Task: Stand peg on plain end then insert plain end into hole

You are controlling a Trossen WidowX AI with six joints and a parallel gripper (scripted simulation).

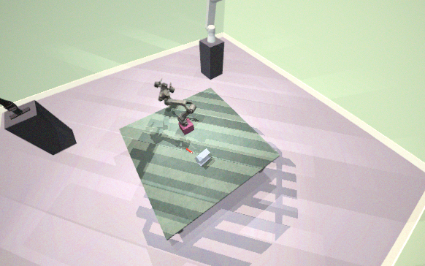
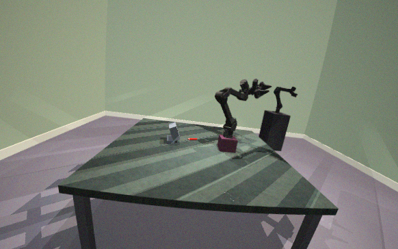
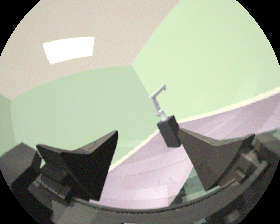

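Note:
The red peg lies flat on the table, between the arm's base and the sloped panel. A pale spot, apparently its white band, shows at the end nearer the panel. The light grey sloped panel stands on the table; its hole cannot be made out. My gripper is open and empty. It is raised high, on the far side of the base from the peg, and points away from peg and panel. Neither shows in the wrist view.
The arm stands on a magenta block on the table. A dark pedestal bears another dark arm. A second pedestal with a white arm stands beyond the table. Striped shadows cross the table top.

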